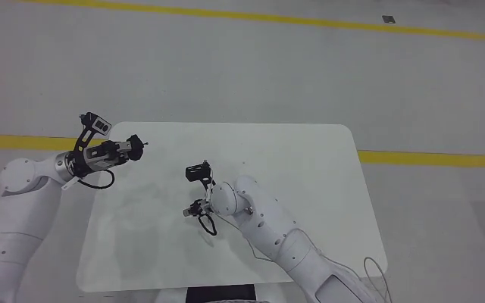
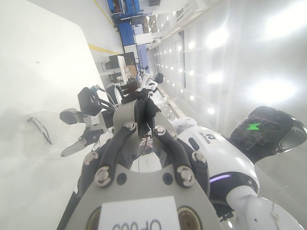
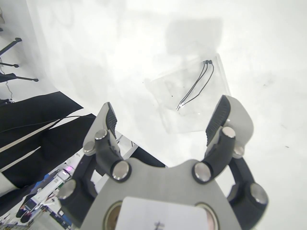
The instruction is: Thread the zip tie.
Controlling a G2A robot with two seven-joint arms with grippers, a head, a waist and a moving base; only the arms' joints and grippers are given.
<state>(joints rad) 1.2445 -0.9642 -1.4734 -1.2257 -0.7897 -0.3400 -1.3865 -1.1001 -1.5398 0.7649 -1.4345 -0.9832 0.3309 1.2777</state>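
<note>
Zip ties: three thin black strands point(image 3: 195, 84) are seen lying flat, heads side by side at one end, tails meeting at the other; they are judged to be slender and limp.
Enclosure: the zip ties appear to be held inside a clear plastic bag point(image 3: 168, 89).
Location: the bag is laid on the white tabletop point(image 1: 303, 167), just ahead of the right end effector point(image 3: 165, 108).
Right end effector: released, with the ribbed pads spread wide; nothing is touched.
Left end effector point(image 2: 144, 104): clenched, raised near the tabletop's left edge, well apart from the bag. Something black is pinched at its tips, possibly a tie, though it cannot be made out.
Step in hand: a pickup is judged to be pending.
Method: one strand should be isolated and pinched near its head, so the tail is left free for threading. The film could be caught instead.
</note>
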